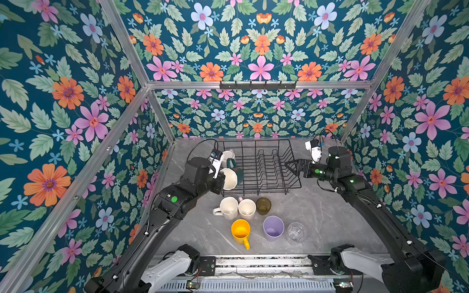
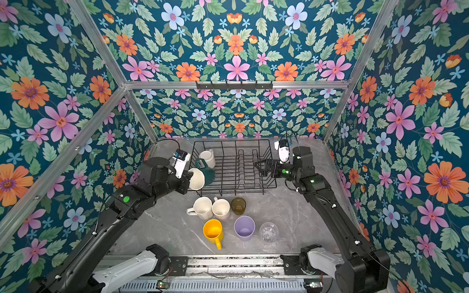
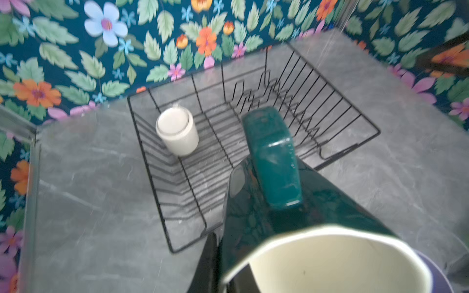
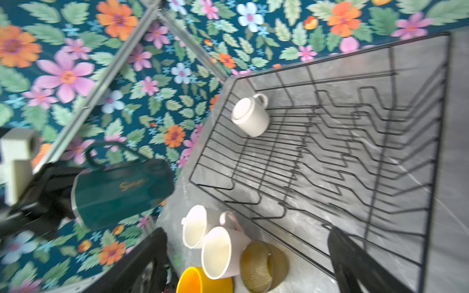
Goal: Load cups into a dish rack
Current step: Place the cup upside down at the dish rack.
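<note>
Now the left gripper (image 1: 222,180), clamping the green mug (image 1: 237,170), likely needs lowering into the dish rack (image 1: 264,175) just ahead; right gripper (image 1: 291,166) gapes empty.

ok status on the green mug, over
Left gripper shut on dark green mug at its rim, tilted over left end of dish rack. Right gripper open, empty, over right end. Upside-down white mug already racked, apart.

2 black arms (image 1: 142,233) carry white base links (image 1: 167,266), green lights (image 1: 174,199) and thin black cables (image 1: 200,143)
</note>
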{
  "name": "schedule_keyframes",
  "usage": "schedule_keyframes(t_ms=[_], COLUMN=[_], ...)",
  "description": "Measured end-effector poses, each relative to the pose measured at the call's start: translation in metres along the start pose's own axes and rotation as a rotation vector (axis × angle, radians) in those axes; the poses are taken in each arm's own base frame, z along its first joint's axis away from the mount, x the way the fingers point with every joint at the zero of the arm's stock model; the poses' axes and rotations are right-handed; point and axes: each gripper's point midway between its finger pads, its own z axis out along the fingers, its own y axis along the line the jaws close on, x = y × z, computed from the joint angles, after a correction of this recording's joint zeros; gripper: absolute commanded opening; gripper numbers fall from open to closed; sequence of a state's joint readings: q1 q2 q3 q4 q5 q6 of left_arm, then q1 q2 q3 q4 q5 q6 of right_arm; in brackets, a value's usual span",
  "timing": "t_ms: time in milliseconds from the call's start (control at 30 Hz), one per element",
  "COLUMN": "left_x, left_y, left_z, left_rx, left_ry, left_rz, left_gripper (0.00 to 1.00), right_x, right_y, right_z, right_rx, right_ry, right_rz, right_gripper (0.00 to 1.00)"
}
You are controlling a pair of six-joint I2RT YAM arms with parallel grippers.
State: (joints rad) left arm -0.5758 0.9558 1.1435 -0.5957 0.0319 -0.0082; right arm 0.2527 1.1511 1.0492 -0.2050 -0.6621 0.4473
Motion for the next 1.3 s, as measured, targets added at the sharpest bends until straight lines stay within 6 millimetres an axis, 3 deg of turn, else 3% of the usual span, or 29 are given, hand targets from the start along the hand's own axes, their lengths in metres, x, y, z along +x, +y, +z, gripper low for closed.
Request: schedule_keyframes(t_ms=[233, 433, 667, 900, 1300], left_x=[-0.037, -0.057, -0.061, -0.064, -0.059], left_y=[-0.02, -0.03, -0.009, -0.034, -0.049], left_z=[0.028, 0.055, 0.067, 0.064, 0.069], left_rx=[0.12, 0.245, 0.372, 0.61, 0.822], left_ry=[-0.191, -0.224, -0.268, -0.294, -0.287], left_rz=[0.062, 0.044, -0.11, -0.152, -0.229], left_gripper=[0.0, 0.0, 0.0, 0.0, 0.0], right_x=[-0.005, -0.007, -0.012, -0.024, -0.033], right_y=[0.041, 0.052, 0.058, 0.059, 0.061], right_z=[0.004, 0.011, 0.013, 0.019, 0.031], right_rx=[-0.259, -0.377, -0.434, -0.45, -0.499], right_ry=[0.023, 0.052, 0.04, 0.017, 0.019], right_rz=[-0.047, -0.063, -0.105, -0.15, -0.153], right_gripper=[0.97, 0.96, 0.96, 0.96, 0.95])
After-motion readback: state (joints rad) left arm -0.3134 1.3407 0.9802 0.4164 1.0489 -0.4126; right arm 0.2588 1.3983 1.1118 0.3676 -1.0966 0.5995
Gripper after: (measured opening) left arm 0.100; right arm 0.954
